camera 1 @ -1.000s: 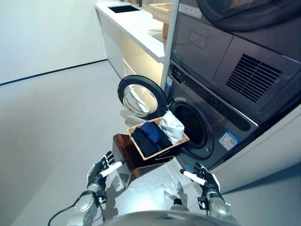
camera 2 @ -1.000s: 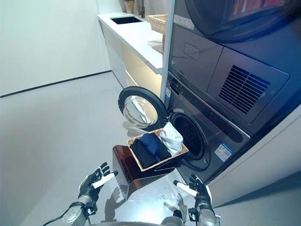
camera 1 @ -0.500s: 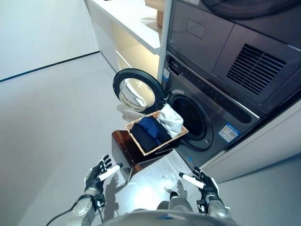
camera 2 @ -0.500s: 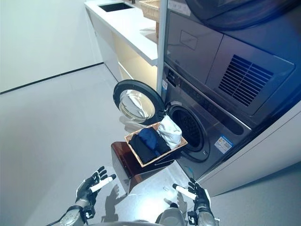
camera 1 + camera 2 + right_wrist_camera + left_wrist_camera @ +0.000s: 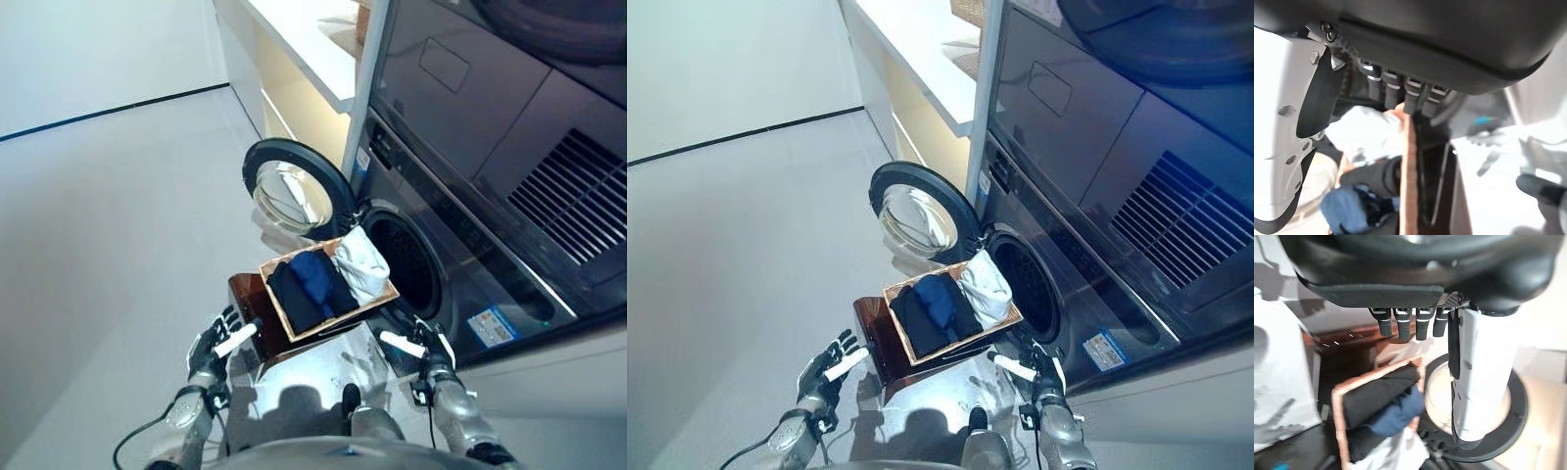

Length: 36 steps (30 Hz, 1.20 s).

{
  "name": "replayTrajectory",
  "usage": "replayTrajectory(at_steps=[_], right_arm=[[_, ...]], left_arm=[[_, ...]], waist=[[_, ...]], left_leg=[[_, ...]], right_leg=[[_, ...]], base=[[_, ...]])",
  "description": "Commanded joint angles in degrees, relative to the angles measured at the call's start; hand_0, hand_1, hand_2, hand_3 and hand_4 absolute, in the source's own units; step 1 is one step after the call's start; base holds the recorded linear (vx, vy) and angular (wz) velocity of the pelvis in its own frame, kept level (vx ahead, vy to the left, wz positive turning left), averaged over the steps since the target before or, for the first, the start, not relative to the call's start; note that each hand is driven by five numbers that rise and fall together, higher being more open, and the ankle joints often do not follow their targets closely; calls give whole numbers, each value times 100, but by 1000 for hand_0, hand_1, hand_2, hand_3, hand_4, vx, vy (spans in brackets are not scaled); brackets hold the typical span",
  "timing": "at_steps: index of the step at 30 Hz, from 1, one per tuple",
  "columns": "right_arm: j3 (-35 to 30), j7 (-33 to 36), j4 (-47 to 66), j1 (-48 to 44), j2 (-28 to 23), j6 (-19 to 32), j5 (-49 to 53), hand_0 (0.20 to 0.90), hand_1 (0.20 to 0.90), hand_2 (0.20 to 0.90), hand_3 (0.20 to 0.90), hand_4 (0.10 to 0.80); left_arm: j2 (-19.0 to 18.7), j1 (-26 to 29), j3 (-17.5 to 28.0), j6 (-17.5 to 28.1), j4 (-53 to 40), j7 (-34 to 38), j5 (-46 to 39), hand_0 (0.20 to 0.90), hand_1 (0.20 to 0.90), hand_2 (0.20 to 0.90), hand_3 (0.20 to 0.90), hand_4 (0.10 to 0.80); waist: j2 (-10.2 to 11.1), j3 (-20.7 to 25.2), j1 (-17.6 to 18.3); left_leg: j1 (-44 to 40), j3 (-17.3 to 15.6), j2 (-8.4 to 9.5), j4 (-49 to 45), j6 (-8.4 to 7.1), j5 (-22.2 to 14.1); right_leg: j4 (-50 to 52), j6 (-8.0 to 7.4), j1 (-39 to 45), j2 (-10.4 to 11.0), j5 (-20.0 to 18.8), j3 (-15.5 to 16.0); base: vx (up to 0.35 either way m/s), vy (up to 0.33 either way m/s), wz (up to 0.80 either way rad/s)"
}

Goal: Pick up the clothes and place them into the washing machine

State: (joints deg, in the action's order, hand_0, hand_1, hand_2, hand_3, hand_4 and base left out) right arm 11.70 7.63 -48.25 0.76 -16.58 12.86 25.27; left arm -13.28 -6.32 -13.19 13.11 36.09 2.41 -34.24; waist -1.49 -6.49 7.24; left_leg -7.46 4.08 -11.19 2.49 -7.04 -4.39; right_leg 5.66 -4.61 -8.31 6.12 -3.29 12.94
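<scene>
A shallow wicker basket [image 5: 384, 296] rests on a dark brown stand [image 5: 245, 294] in front of the washing machine's open drum [image 5: 407, 262]. It holds a black garment [image 5: 292, 297], a blue garment [image 5: 318, 277] and a white garment [image 5: 361, 266]. The round door [image 5: 294, 196] is swung open to the left. My left hand [image 5: 217, 348] is open, low and left of the stand. My right hand [image 5: 423, 354] is open, low and right of the basket. Neither hand touches the clothes. The left wrist view shows the black garment [image 5: 1378, 394] and the blue garment [image 5: 1398, 413] past straight fingers.
A dryer [image 5: 509, 108] is stacked above the washer. A white counter [image 5: 313, 39] runs along the back left of the machines. Open grey floor [image 5: 108, 215] spreads to the left.
The whole picture has shifted, so the camera moved. Both hands now sit closer to the stand and basket, still open and empty.
</scene>
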Motion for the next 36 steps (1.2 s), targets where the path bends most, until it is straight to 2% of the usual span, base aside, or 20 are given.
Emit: replayTrajectory(at_steps=[1,7,8,9,11,13,15,16,17,18,21,22,25,27,31,36], right_arm=[[-158,164,153,27,-117,486,201,900,900,900,900,800],[-222,175,63,93,-123,526,267,900,900,900,900,800],[-192,156,87,98,-116,536,290,900,900,900,900,800],[-191,156,88,98,-116,536,291,900,900,900,900,800],[-187,189,42,97,-101,563,340,900,900,900,900,800],[-257,264,-73,120,-101,603,413,900,900,900,900,800],[-299,287,-86,135,-95,602,437,900,900,900,900,800],[-321,287,-90,149,-95,604,459,900,900,900,900,800],[-359,306,-55,168,-127,612,473,900,900,900,900,800],[-360,306,-55,168,-128,612,473,900,900,900,900,800],[-414,348,-28,138,-188,607,476,900,900,900,900,800],[-417,345,-8,128,-199,607,469,900,900,900,900,800],[-411,378,-26,85,-209,629,439,900,900,900,900,800],[-394,420,-6,58,-201,649,429,900,900,900,900,800],[-327,418,-85,-9,-183,622,403,900,900,900,900,800],[-298,414,-134,-30,-114,587,419,900,900,900,900,800]], left_arm=[[-221,214,-159,444,-439,14,-12,900,900,900,900,800],[-236,235,-218,433,-450,38,108,900,900,900,900,800],[-242,244,-191,432,-464,69,131,900,900,900,900,800],[-242,244,-190,432,-464,70,131,900,900,900,900,800],[-256,326,-193,427,-420,100,145,900,900,900,900,800],[-240,446,-266,390,-356,104,164,900,900,900,900,800],[-232,481,-289,384,-353,111,152,900,900,900,900,800],[-223,504,-313,389,-370,113,148,900,900,900,900,800],[-208,540,-337,380,-370,147,147,900,900,900,900,800],[-208,540,-338,380,-369,148,147,900,900,900,900,800],[-192,596,-328,373,-340,193,154,900,900,900,900,800],[-198,604,-309,379,-332,205,153,900,900,900,900,800],[-196,630,-291,397,-296,217,154,900,900,900,900,800],[-184,646,-282,416,-257,242,162,900,900,900,900,800],[-134,655,-291,444,-195,271,157,900,900,900,900,800],[-108,650,-311,468,-179,301,152,900,900,900,900,800]], waist=[[194,15,46],[120,39,58],[121,16,50],[120,18,51],[157,-28,48],[279,-130,29],[294,-163,28],[299,-181,5],[326,-198,-16],[327,-199,-20],[484,-266,-146],[513,-291,-199],[515,-406,-430],[411,-471,-580],[278,-496,-684],[211,-450,-728]], left_leg=[[-527,-224,-62,-188,39,379],[-417,-226,-260,-369,-51,822],[-332,-213,-294,-607,-52,1005],[-326,-211,-296,-612,-54,1003],[-96,-305,-381,-1098,-69,1308],[238,-498,-461,-1764,27,1526],[289,-563,-486,-1792,52,1586],[359,-557,-431,-1707,79,1563],[547,-595,-318,-1450,126,1393],[542,-602,-314,-1453,131,1385],[1197,-604,17,-1157,187,963],[1390,-571,102,-997,172,937],[1856,-497,250,-633,123,1322],[2155,-458,321,-209,60,1812],[2200,-501,349,57,-3,2062],[2062,-651,382,42,42,2000]], right_leg=[[-116,-508,-492,240,-689,-125],[-91,-355,-473,47,-545,-106],[-84,-284,-455,-42,-476,-138],[-82,-282,-458,-44,-475,-136],[-87,-159,-356,-119,-372,-136],[-196,23,-11,-239,-229,-130],[-230,49,86,-270,-202,-117],[-253,37,140,-281,-170,-123],[-308,7,202,-258,-129,-153],[-307,2,205,-255,-125,-158],[-328,-42,300,-162,-29,-320],[-344,-46,341,-162,-16,-383],[-383,-43,580,-260,47,-613],[-413,-20,805,-428,155,-822],[-442,-23,1130,-527,338,-1081],[-518,-49,1453,-454,522,-1240]], base=[[21,-82,27],[48,-110,24],[41,-101,5],[21,-116,-5],[21,-136,-3],[74,-201,17],[74,-105,13],[122,-84,12],[92,-39,12],[92,-34,13],[95,-30,10],[111,-8,-3],[155,8,-32],[209,18,-78],[205,46,-44],[155,75,-48]])
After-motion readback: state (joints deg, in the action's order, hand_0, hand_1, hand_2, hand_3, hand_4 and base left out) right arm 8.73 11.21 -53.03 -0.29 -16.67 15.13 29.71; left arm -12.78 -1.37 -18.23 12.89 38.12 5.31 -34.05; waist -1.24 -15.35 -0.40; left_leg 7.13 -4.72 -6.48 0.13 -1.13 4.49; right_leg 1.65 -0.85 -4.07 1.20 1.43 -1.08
